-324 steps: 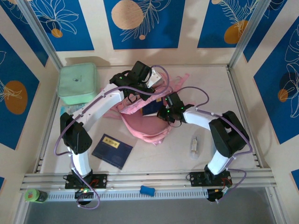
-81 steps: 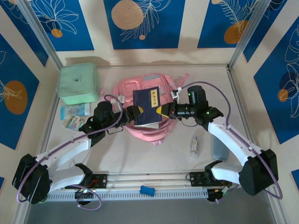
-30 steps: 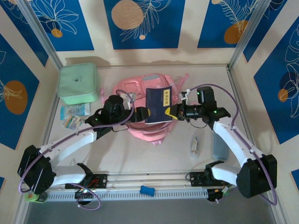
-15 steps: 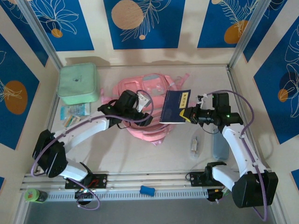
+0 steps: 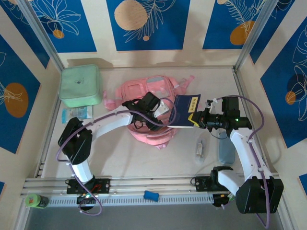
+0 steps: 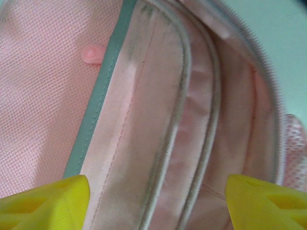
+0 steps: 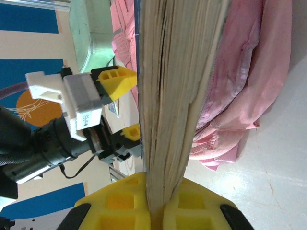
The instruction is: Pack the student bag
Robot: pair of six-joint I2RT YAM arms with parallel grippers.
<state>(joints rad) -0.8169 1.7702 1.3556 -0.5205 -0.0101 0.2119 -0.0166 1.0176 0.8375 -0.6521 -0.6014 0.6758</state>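
Observation:
The pink student bag (image 5: 144,91) lies flat at the table's middle back. My left gripper (image 5: 159,120) hangs open over its near right part. Close up, its yellow fingertips (image 6: 43,203) straddle the bag's piped pink rim (image 6: 168,143) without gripping it, the left gripper (image 6: 158,206) being wide apart. My right gripper (image 5: 194,120) is shut on a dark blue book (image 5: 184,109) held above the bag's right edge. From the wrist, the book's page edge (image 7: 177,96) rises from the right gripper (image 7: 158,206), with the bag (image 7: 249,72) beyond and the left gripper (image 7: 120,105) alongside.
A mint green zip case (image 5: 80,85) sits at the back left, with small packets (image 5: 76,113) in front of it. A clear small item (image 5: 200,146) and a grey-blue object (image 5: 224,151) lie right of the bag. A blue piece (image 5: 151,195) rests on the front rail.
My left gripper has come lower and nearer over the bag. The right gripper now holds the book and has drifted slightly right and risen.

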